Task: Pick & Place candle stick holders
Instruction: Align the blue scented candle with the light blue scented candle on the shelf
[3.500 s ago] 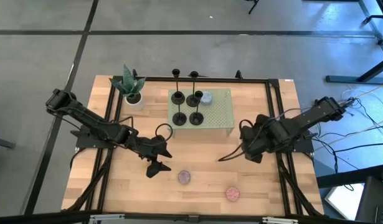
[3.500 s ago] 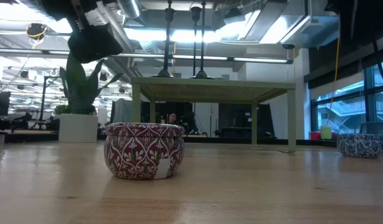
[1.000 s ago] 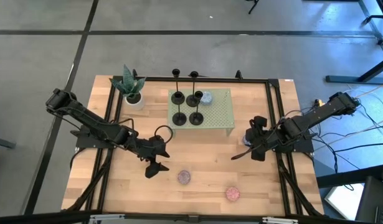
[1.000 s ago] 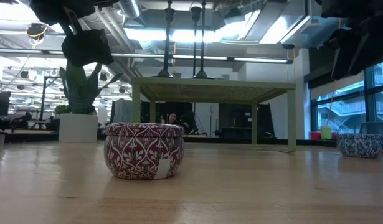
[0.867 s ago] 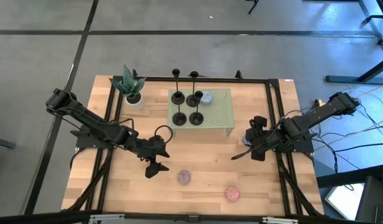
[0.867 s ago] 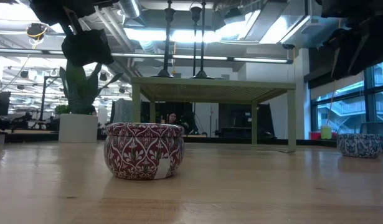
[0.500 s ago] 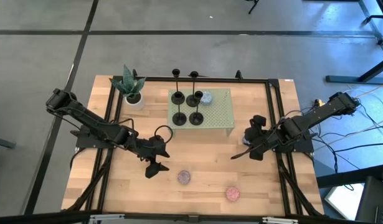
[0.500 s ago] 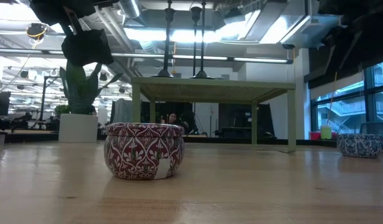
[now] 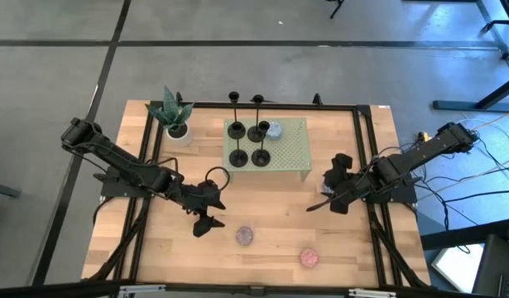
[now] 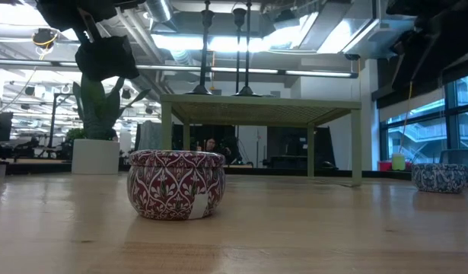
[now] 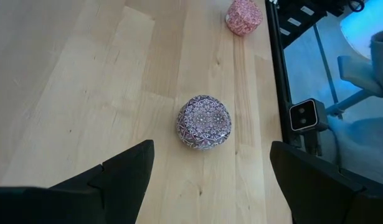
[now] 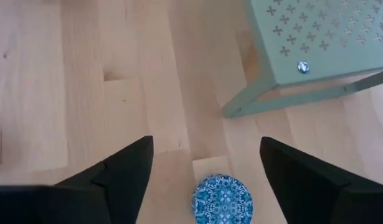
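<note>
- Candle stick holders: you have four on the green perforated stand (image 9: 289, 154), clustered at its left end: (image 9: 236, 129), (image 9: 256, 133), (image 9: 237, 159), (image 9: 260, 157). All upright, bases on the stand top.
- No more black holders stand on the table just beyond the stand's far edge.
- Taking the table centre as the dial, the stand sits at 12 o'clock; the potted plant (image 9: 173, 116) is at about 10 o'clock, near the far left corner.
- A small blue-grey tin (image 9: 276, 130) rests on the stand, just right of the holder cluster.
- Left gripper (image 9: 206, 217): hovers at about 8 o'clock over bare table (image 9: 271, 207). Fingers spread wide, nothing between them. Its wrist view looks down on a patterned tin (image 11: 204, 122) between the finger tips, well below them; a pink tin (image 11: 244, 16) lies farther off by the table edge.
- Right gripper (image 9: 320, 203): at about 3 o'clock, right of the stand's front right leg. Fingers spread apart, empty. Its wrist view shows the stand corner (image 12: 316, 43) and a blue patterned tin (image 12: 222, 199) on the wood between the fingers.
- Low view: a red-and-white tin (image 10: 176, 183) stands close to the camera; the stand (image 10: 260, 110) is behind it with holder stems rising above.
</note>
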